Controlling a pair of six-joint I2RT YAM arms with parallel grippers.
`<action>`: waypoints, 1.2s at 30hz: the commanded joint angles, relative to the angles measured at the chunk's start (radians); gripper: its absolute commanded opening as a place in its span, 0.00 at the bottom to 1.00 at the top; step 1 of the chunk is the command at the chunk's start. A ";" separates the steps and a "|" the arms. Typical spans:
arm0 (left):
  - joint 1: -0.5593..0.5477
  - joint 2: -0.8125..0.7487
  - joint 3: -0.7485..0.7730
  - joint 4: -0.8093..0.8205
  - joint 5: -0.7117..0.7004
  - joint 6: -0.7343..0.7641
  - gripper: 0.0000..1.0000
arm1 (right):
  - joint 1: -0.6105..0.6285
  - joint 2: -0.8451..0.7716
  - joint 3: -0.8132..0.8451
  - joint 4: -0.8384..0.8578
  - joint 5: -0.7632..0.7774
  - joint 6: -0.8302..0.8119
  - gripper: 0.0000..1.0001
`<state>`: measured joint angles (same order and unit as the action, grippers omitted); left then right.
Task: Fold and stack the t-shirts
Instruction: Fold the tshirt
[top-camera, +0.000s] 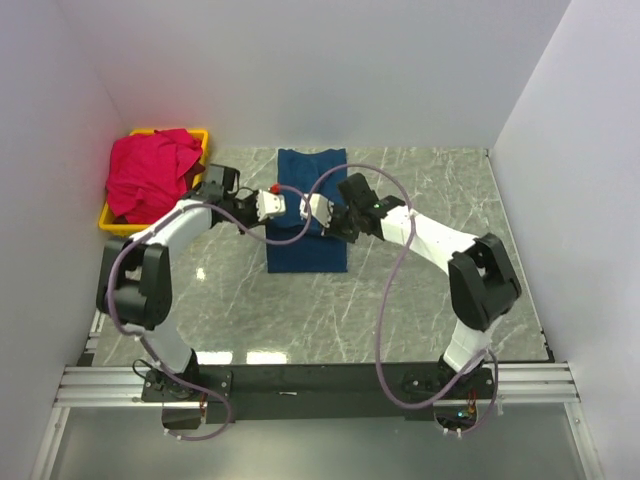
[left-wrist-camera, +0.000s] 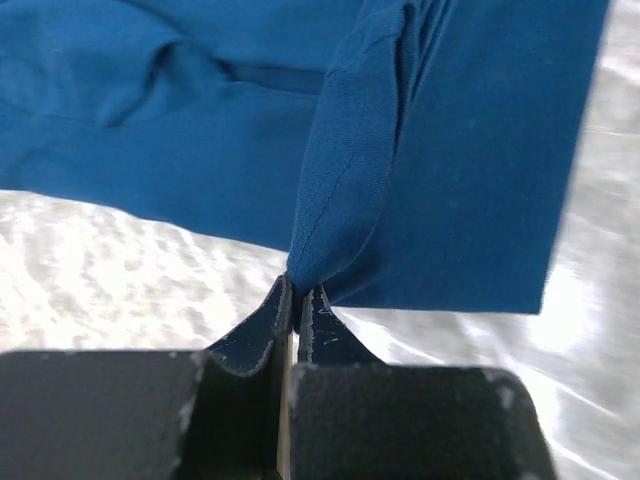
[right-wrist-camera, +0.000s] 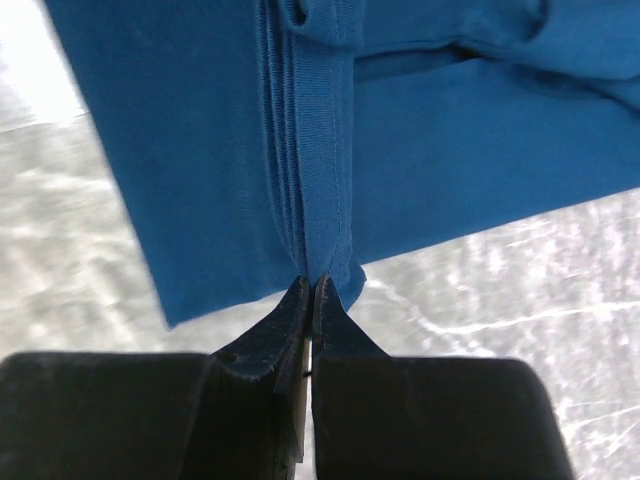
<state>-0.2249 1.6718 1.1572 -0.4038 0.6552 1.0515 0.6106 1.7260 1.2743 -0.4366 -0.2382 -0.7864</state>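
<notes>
Cloth heaped in the yellow bin (top-camera: 104, 222) at far left is the red-pink t-shirt (top-camera: 148, 172), not yet folded. Beside it, the left gripper (left-wrist-camera: 297, 300) is clamped tight on a bunched edge of the navy t-shirt (top-camera: 306, 252), a narrow strip lying mid-way across the marble table (top-camera: 440, 190). The right gripper (right-wrist-camera: 311, 292) pinches the opposite hemmed edge (probably so both can lift together for a crosswise fold). Only the looping cables (top-camera: 381, 350) hang near.

navy t-shirt (top-camera: 306, 255): lying as a long folded strip on the tabletop (top-camera: 430, 290), both side edges being pinched up
red-pink t-shirt (top-camera: 148, 175): sitting crumpled at far left
</notes>
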 joint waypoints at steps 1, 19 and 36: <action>0.018 0.063 0.104 0.034 0.012 0.027 0.01 | -0.040 0.067 0.098 0.026 -0.013 -0.036 0.00; 0.029 0.249 0.251 0.149 -0.022 -0.070 0.16 | -0.084 0.196 0.215 0.081 0.076 0.021 0.00; 0.027 0.239 0.237 0.160 -0.025 -0.085 0.07 | -0.101 0.179 0.250 0.009 0.068 0.053 0.00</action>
<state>-0.2024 1.9255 1.3678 -0.2619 0.6392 0.9630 0.5217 1.9060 1.4750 -0.4114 -0.1917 -0.7475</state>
